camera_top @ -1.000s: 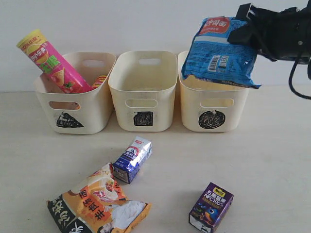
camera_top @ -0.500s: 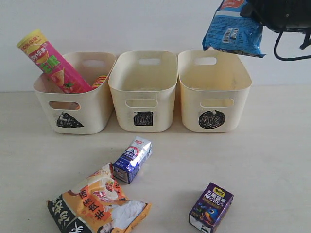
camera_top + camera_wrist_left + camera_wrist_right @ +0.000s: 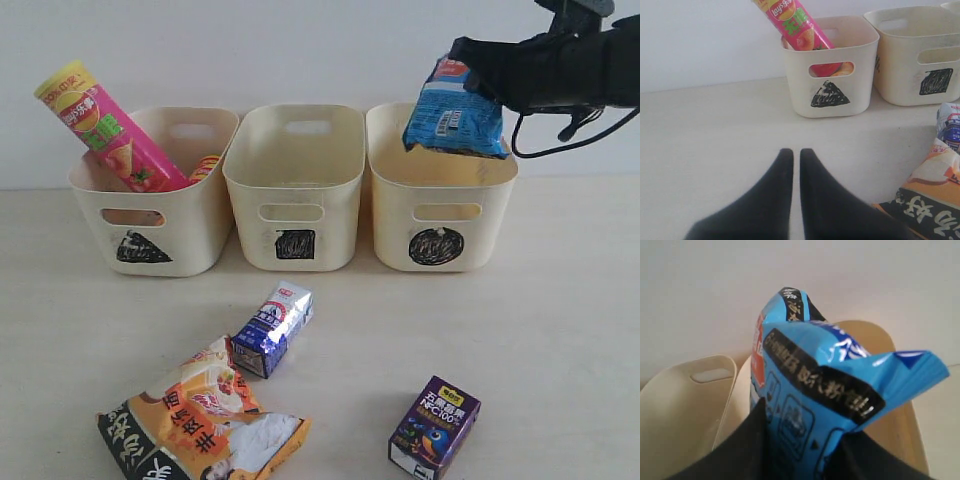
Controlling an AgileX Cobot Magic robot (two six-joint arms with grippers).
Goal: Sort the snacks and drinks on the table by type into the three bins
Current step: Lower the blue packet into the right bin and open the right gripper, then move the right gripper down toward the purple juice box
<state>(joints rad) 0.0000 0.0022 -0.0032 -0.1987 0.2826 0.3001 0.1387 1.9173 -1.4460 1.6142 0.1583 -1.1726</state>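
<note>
Blue packet (image 3: pixel 455 118), clamped in the right gripper (image 3: pixel 478 72), has dropped from higher up and now hangs partly inside the circle bin (image 3: pixel 482 225). Release is likely next. Left gripper (image 3: pixel 792 162): jaws nearly together, empty, over the table (image 3: pixel 700 140).

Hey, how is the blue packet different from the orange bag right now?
The blue packet hangs in the air, pinched by the right gripper above the circle bin; the orange bag lies flat on the table with no gripper on it. The blue packet is mostly blue with a red patch; the orange bag is orange, black and white. Both are crinkly snack bags.
</note>
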